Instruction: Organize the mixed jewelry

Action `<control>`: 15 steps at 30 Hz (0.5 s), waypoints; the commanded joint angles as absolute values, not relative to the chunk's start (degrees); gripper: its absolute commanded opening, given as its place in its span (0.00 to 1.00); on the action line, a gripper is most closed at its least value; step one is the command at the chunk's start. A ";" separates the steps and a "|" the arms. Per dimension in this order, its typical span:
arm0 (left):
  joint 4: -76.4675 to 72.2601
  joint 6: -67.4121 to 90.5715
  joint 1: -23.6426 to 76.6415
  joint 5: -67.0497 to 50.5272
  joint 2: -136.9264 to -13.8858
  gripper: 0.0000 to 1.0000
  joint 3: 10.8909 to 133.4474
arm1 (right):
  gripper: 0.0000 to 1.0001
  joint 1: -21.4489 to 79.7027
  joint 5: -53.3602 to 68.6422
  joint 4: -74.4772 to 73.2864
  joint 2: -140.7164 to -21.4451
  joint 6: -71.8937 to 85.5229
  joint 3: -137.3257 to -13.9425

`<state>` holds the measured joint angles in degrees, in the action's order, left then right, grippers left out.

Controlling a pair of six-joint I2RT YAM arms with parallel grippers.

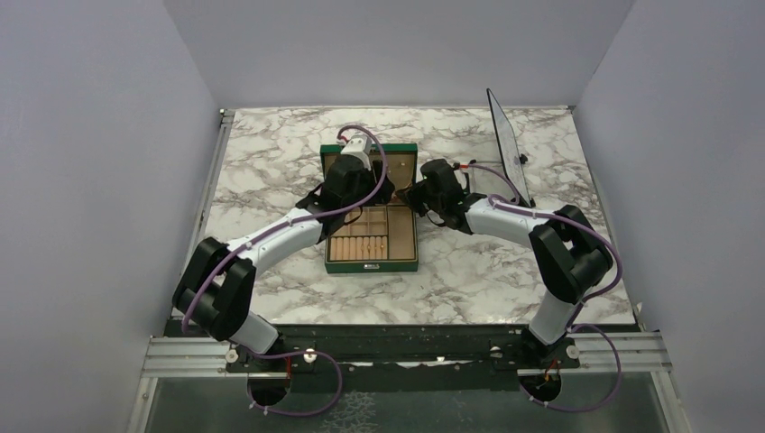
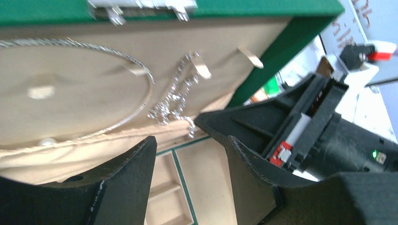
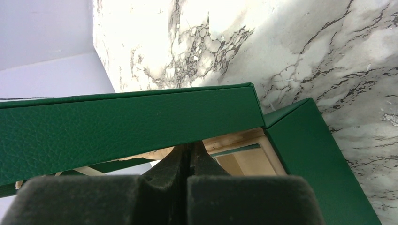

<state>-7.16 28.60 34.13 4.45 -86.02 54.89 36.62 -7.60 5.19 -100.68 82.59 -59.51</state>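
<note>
Necklace-stowing step, judged near done: necklace (image 2: 171, 103) hangs on the lid (image 3: 126, 119) lining of the green box (image 1: 372, 265), upper centre of the left wrist view, left gripper (image 2: 180, 133) jaws wide just below, right gripper (image 3: 190, 151) jaws closed at the lid edge; next calls for snag-free withdrawal.

Green box (image 1: 372, 266) outside: pebbled, leather-like grain with a low sheen.
Lid lining (image 2: 70, 93): beige and cloth-like, matt and smooth, with small tabs of the same stuff.
Necklace (image 2: 171, 103): silvery metal with glinting links, lying on the lining at 12 o'clock from the left gripper (image 2: 187, 140).
Clasp (image 2: 141, 5): bright polished metal, at 12 o'clock in the left wrist view.
Left gripper: black matt plastic, with fine ridges along the edges.
Right gripper (image 3: 190, 161): black and matt, with a grainy surface.
Table (image 1: 271, 162): marble-patterned and smooth, with a faint gloss.
</note>
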 commanded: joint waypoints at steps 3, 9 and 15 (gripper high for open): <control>-6.92 30.26 34.10 -4.87 -86.68 0.59 53.18 | 0.01 37.00 -3.69 1.92 -100.02 82.52 -57.53; -7.45 31.09 34.10 -5.94 -89.88 0.44 54.57 | 0.01 36.87 -3.52 1.93 -99.78 82.43 -57.18; -7.19 31.46 34.10 -4.95 -93.24 0.32 56.65 | 0.01 36.55 -3.36 1.92 -99.10 82.27 -56.81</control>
<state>-7.07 30.81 34.13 -4.03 -91.29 54.00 36.29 -6.74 6.20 -100.47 82.91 -58.74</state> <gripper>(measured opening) 0.342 0.014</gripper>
